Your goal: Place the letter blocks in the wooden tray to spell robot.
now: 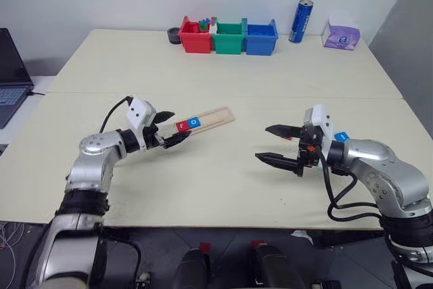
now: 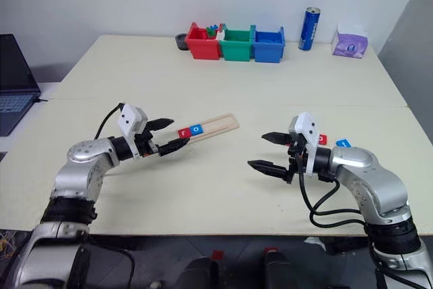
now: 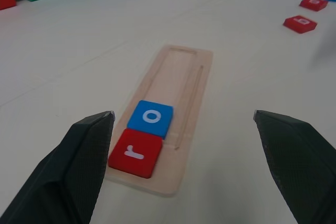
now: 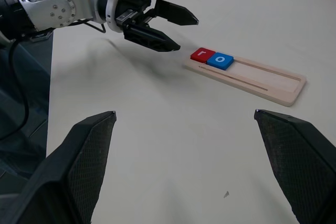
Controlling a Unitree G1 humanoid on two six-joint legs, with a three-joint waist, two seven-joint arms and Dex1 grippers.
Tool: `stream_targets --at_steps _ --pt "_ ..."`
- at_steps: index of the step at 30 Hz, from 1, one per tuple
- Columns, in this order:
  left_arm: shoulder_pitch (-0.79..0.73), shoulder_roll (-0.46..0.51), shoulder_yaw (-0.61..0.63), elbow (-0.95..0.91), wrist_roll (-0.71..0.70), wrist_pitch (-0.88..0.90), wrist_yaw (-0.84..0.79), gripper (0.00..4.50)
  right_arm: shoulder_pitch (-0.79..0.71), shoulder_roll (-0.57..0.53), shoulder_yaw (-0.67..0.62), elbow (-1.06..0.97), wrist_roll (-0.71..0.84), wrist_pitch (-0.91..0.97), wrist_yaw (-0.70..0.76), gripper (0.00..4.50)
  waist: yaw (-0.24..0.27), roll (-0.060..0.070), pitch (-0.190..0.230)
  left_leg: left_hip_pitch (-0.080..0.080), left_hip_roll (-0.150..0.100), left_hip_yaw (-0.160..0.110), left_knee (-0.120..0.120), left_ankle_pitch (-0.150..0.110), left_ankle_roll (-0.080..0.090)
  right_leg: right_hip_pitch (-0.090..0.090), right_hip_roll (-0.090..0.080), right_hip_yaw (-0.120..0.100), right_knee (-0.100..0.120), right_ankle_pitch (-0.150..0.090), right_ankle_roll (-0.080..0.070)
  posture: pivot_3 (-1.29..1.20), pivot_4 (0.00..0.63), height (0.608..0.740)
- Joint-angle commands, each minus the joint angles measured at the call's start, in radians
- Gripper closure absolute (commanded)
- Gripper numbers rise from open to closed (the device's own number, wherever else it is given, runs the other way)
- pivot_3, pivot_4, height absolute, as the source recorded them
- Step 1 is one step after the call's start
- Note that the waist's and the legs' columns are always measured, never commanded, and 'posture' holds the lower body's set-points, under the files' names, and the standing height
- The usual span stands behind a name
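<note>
Nearest you, both grippers hover empty over the table (image 1: 223, 197), left gripper (image 1: 170, 128) and right gripper (image 1: 273, 144) spread wide. Left wrist view adds three loose letter blocks (image 3: 300, 23) beyond the wooden tray (image 3: 181, 82). Tray runs diagonally away to your right, red r (image 2: 183, 131) and blue o (image 2: 196, 128) at its near end.

The wooden tray (image 3: 185, 114) lies flat on the table, angled toward two o'clock. At its near end sit a red r block (image 3: 136, 152) and a blue o block (image 3: 150, 118), touching. Three more blocks (image 3: 300, 23) lie loose at three o'clock, well apart from it.
</note>
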State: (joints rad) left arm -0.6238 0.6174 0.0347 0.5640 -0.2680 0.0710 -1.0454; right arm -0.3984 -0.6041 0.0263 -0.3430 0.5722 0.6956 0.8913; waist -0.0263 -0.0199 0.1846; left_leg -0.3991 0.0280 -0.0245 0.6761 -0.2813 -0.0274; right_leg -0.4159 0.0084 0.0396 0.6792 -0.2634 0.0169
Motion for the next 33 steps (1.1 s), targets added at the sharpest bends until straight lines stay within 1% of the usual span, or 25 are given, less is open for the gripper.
stream_targets --at_steps 1,7,9,13,19,29,33 --pt "-0.098 0.000 -0.021 0.155 0.051 -0.111 -0.063 0.00 -0.003 -0.001 -0.009 -0.011 -0.002 -0.017 -0.010 0.02 0.000 0.000 0.000 0.000 0.000 0.000 0.000 0.000 0.000 0.000 0.000 0.000 0.000 0.000 0.000 0.00 0.150 0.740" --pt "-0.266 -0.012 -0.045 0.442 0.126 -0.221 -0.143 0.00 0.022 -0.010 -0.034 -0.053 0.027 0.015 -0.037 0.02 -0.001 0.000 0.000 -0.003 0.000 0.000 0.000 0.000 0.000 -0.004 0.000 0.000 0.001 0.000 0.000 0.00 0.150 0.740" --pt "-0.319 -0.019 -0.049 0.528 0.148 -0.227 -0.162 0.00 0.027 -0.014 -0.042 -0.070 0.036 0.029 -0.045 0.02 -0.001 0.000 0.000 -0.003 0.000 0.001 0.000 0.000 0.000 -0.004 0.000 0.000 0.001 0.000 0.000 0.00 0.150 0.740" --pt "-0.378 -0.031 -0.060 0.638 0.202 -0.245 -0.171 0.00 0.037 -0.023 -0.062 -0.100 0.059 0.060 -0.065 0.02 -0.003 0.000 0.000 -0.003 0.000 0.000 0.000 0.000 0.000 -0.004 0.000 0.000 0.002 0.000 0.000 0.00 0.150 0.740" --pt "-0.416 -0.055 -0.079 0.715 0.278 -0.260 -0.144 0.00 0.059 -0.043 -0.100 -0.154 0.106 0.119 -0.105 0.02 -0.003 0.000 0.000 -0.003 0.000 0.000 0.000 0.000 0.000 -0.004 0.001 0.000 0.002 0.000 0.000 0.00 0.150 0.740" --pt "-0.450 -0.077 -0.058 0.725 0.305 -0.297 -0.133 0.00 0.093 -0.074 -0.142 -0.221 0.178 0.188 -0.149 0.02 -0.002 0.000 0.000 -0.003 0.000 0.000 0.000 0.000 0.000 -0.004 0.000 0.000 0.002 0.000 0.000 0.00 0.150 0.740" --pt "-0.460 -0.079 -0.050 0.726 0.311 -0.308 -0.127 0.00 0.080 -0.081 -0.147 -0.229 0.204 0.215 -0.163 0.02 -0.002 -0.001 0.000 -0.003 0.000 0.000 0.000 0.000 0.000 -0.004 0.000 0.000 0.003 0.000 0.000 0.00 0.150 0.740"
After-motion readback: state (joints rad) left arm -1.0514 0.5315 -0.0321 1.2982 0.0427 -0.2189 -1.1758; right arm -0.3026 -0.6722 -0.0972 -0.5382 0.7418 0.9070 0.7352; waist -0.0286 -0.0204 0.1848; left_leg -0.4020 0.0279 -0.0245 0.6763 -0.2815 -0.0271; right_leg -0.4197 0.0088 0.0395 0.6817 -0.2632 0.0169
